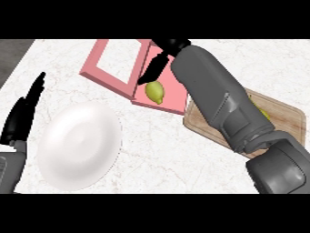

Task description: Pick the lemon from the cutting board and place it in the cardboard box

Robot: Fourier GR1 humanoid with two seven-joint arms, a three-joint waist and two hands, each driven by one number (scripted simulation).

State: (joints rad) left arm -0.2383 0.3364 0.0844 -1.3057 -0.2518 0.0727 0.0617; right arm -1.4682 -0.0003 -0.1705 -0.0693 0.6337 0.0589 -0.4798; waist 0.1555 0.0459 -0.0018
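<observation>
While lemon (156,92) lies in pink box (117,68), right hand (158,63) hovers released above; left hand (24,111) open.

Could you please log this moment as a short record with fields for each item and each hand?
lemon: lying in the near right part of the pink box, not on the cutting board
box: pink, shallow, open-topped, at the far middle of the counter
cutting board: wooden, to the right, mostly hidden by the right forearm
plate: white, near left, nothing on it
right hand: over the box, fingers straight, pointing down just above the lemon
left hand: open, resting at the left edge, fingers up
</observation>
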